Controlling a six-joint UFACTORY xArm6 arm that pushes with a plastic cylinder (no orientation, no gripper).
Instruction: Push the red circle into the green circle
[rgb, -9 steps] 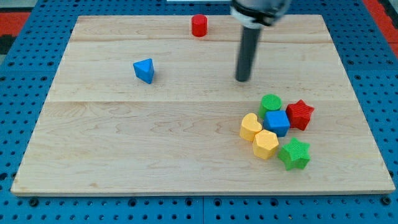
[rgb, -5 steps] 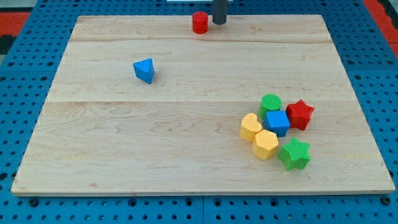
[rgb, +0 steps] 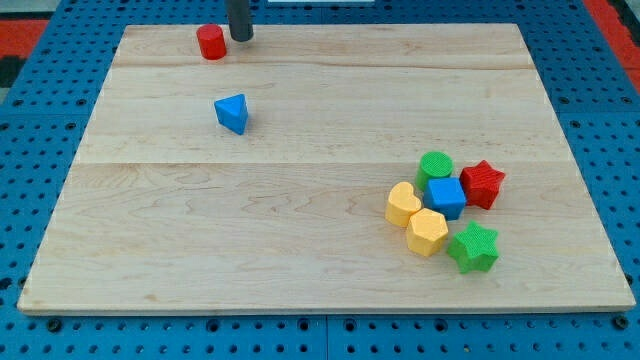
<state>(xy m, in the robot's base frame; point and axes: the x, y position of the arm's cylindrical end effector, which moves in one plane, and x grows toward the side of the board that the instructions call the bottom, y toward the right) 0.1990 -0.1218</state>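
Sitting just right of red circle, my tip; no fingers fitted. Risk: shoving it leftward, farther from green circle.

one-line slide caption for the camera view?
My tip sits right of the red circle at the board's top; green circle far off.

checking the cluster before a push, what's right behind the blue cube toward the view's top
The green circle sits right behind the blue cube, touching it; its lower edge is covered by the cube. The red star flanks the cube on the view's right.
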